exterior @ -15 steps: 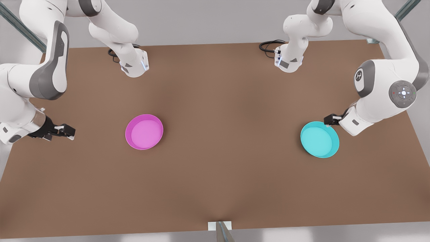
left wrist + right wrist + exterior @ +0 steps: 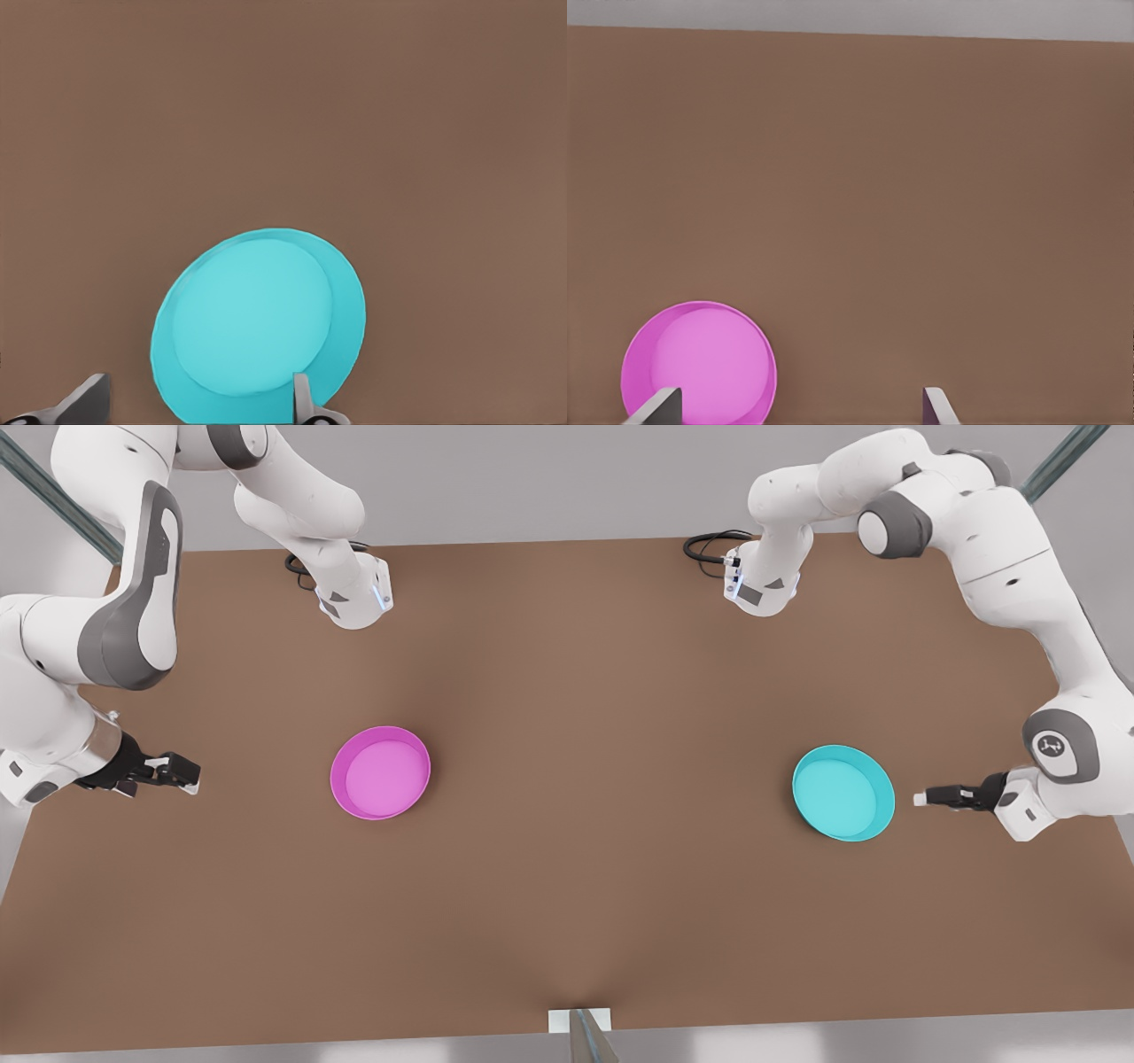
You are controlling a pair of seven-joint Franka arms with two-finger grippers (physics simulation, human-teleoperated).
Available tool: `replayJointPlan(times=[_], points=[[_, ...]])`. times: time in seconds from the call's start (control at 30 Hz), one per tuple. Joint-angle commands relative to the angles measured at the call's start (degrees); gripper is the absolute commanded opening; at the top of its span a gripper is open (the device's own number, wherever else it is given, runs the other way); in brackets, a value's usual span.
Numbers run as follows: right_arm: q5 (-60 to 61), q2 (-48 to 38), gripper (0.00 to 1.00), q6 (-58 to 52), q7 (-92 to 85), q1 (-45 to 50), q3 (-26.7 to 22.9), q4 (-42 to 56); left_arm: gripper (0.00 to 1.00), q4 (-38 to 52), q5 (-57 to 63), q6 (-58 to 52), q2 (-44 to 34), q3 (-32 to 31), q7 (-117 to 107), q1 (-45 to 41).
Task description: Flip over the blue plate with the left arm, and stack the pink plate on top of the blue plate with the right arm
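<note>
The blue plate (image 2: 842, 793) lies open side up on the brown table, toward the front view's right. Just beyond its right rim my left gripper (image 2: 921, 798) hovers, pointing at the plate without touching it. In the left wrist view the blue plate (image 2: 257, 323) sits in front of the left gripper (image 2: 195, 412), whose fingers are spread wide, so it is open. The pink plate (image 2: 381, 772) also rests open side up, left of centre. My right gripper (image 2: 182, 775) waits well to its left, open, and the pink plate (image 2: 700, 363) lies off to one side of the right gripper (image 2: 799, 409).
Both arm bases (image 2: 354, 598) (image 2: 762, 584) stand at the table's back edge, with black cables beside them. A small white bracket (image 2: 580, 1020) sits at the front edge. Bare brown table (image 2: 602, 779) stretches between the two plates.
The left arm swung away from the blue plate's back-right rim, toward the front view's right, and now points at the plate's right side. Both plates and the right arm stayed put.
</note>
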Motion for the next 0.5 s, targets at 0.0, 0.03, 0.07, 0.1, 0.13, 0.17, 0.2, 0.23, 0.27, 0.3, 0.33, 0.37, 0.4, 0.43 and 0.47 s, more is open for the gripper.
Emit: replayJointPlan(times=[0.0, 0.03, 0.07, 0.1, 0.13, 0.17, 0.2, 0.23, 0.27, 0.3, 0.33, 0.37, 0.4, 0.43, 0.47], points=[[0.0, 0.0, 1.00, 0.0, 0.0, 0.0, 0.0, 0.0, 1.00, 0.0, -5.6, 0.1, 0.4, 0.0, 0.5, 0.3], [0.0, 0.0, 1.00, 0.1, 0.0, 0.0, 0.0, 0.0, 1.00, 0.0, -5.7, 0.0, 1.8, 0.1, 2.0, 0.6], [0.0, 0.0, 1.00, 0.0, 0.0, 0.0, 0.0, 0.0, 1.00, -0.1, -5.5, 0.0, 2.7, 0.1, 4.0, 0.5], [0.0, 0.0, 1.00, 0.0, 0.0, 0.0, 0.0, 0.0, 1.00, -0.1, -5.3, 0.7, 4.3, 0.2, 7.2, 0.5], [-0.1, 0.0, 1.00, 0.0, 0.0, 0.0, 0.0, 0.0, 1.00, -0.1, -5.3, 1.6, 5.3, 0.2, 8.7, 0.5], [-0.1, 0.0, 1.00, 0.0, 0.0, 0.0, 0.0, 0.0, 1.00, -0.2, -4.9, 3.6, 6.7, 0.2, 11.1, 0.3], [0.0, 0.0, 1.00, 0.0, 0.0, 0.0, 0.0, 0.0, 1.00, -0.2, -4.4, 4.1, 7.7, 0.2, 12.8, 0.0], [0.0, 0.0, 1.00, 0.0, 0.0, 0.0, 0.0, 0.0, 1.00, -1.1, -3.3, 5.0, 7.8, 0.2, 13.0, 0.0], [-0.1, 0.0, 1.00, 0.0, 0.0, 0.0, 0.0, 0.0, 1.00, -1.7, -3.0, 5.4, 8.3, 0.1, 13.9, -0.2], [-0.1, 0.0, 1.00, 0.0, 0.0, 0.0, 0.0, 0.0, 1.00, -1.7, -2.8, 5.5, 8.8, 0.1, 14.8, -0.3], [0.0, 0.0, 1.00, 0.0, 0.0, 0.0, 0.0, 0.0, 1.00, -1.7, -2.8, 5.8, 9.3, 0.0, 14.8, -0.3], [-0.1, 0.0, 1.00, 0.0, 0.0, 0.0, 0.0, 0.0, 1.00, -1.7, -2.8, 6.5, 10.0, -0.1, 15.1, -0.3], [-0.1, 0.0, 1.00, 0.0, 0.0, 0.0, 0.0, 0.0, 1.00, -1.6, -2.8, 6.5, 10.1, -0.1, 15.1, -0.3], [0.0, 0.1, 1.00, 0.1, 0.0, 0.0, 0.0, 0.0, 1.00, -1.7, -2.8, 6.5, 10.5, -0.2, 15.1, -0.2], [0.0, 0.0, 1.00, 0.0, 0.0, 0.0, 0.0, 0.0, 0.94, -1.6, -2.9, 6.5, 10.8, -0.2, 15.1, -0.2]])
